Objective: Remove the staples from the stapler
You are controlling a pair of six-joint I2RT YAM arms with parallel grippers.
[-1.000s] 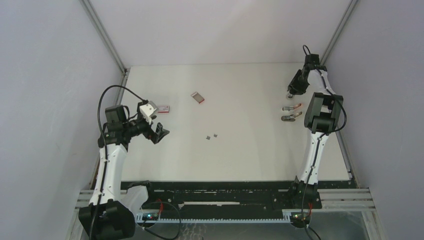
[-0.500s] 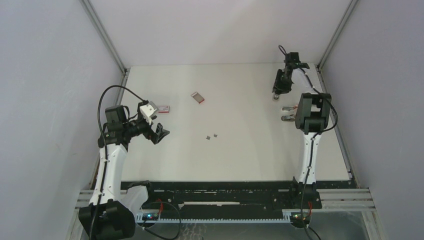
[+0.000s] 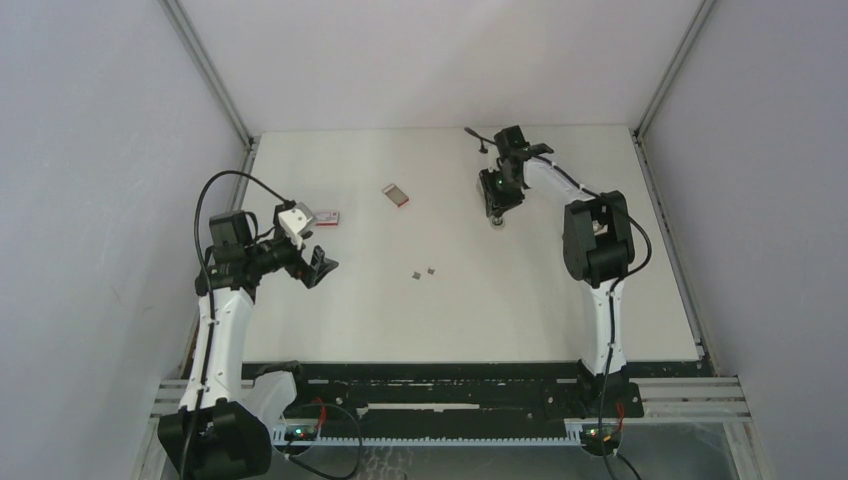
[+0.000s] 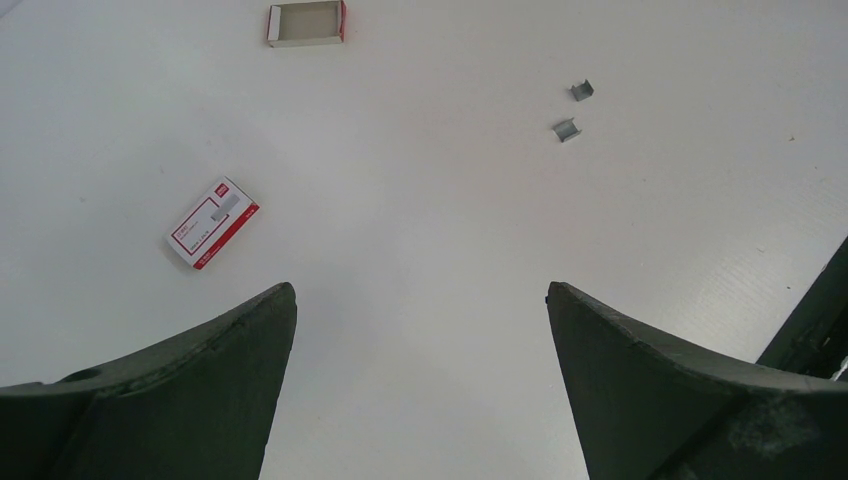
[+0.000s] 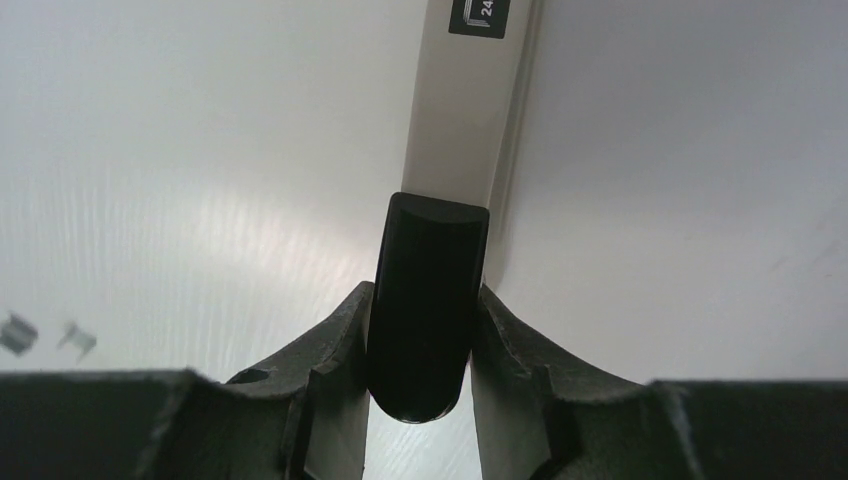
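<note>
Right gripper [image 5: 425, 305] clamping stapler [image 5: 465, 110], far end cropped

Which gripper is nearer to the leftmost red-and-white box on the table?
Left. The left gripper is just nearer the bases than the small flat red-and-white box; the right gripper, clamping the stapler, is far to its right.

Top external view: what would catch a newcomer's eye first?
The right pincer reaches to the far middle of the table, shut on the stapler. Two tiny grey staples lie loose mid-table, and the left pincer hangs open at the left, near a red-and-white box.
</note>
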